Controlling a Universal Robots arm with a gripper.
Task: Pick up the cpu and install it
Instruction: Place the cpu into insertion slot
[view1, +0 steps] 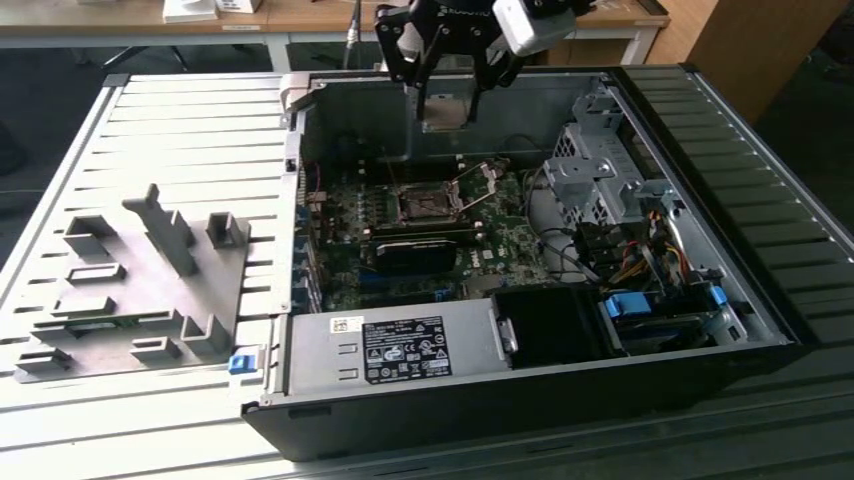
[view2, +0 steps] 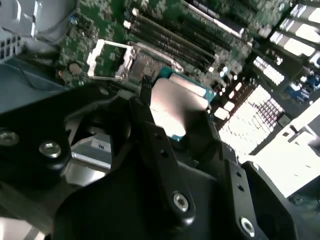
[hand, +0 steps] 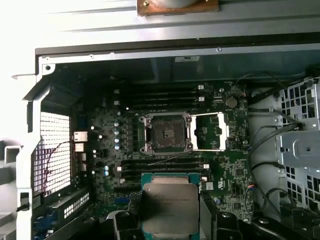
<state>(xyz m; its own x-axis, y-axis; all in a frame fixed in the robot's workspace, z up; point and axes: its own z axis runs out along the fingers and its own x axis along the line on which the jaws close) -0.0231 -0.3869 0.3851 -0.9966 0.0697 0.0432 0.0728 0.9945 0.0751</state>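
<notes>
1. One cpu (hand: 171, 207), flat and silver-topped with a paler rim, hangs in the air over the motherboard (hand: 107, 125), touching nothing inside the open computer case (view1: 534, 400).
2. Two black fingers (view2: 150, 125) of the gripper (view2: 176, 117) pinch it by opposite edges, so the pincer is closed on the chip. In the exterior view it rides high, near the case's far wall.
3. Judging from both wrist views, the chip seems to be held flat. Keeping it level matters, since a tilted chip could catch on the seat's edge.
4. The socket (hand: 165, 134) lies bare, with its hinged metal frame (hand: 209, 131) swung open beside it, so nothing covers the seat.
5. In the first wrist view the chip is offset from the socket, with memory slots (hand: 165, 165) between them. Squaring its edges to the socket's edges while high up looks like the careful way.
6. Loose cables (hand: 270, 140) lie well apart from the chip and pose little risk.
</notes>
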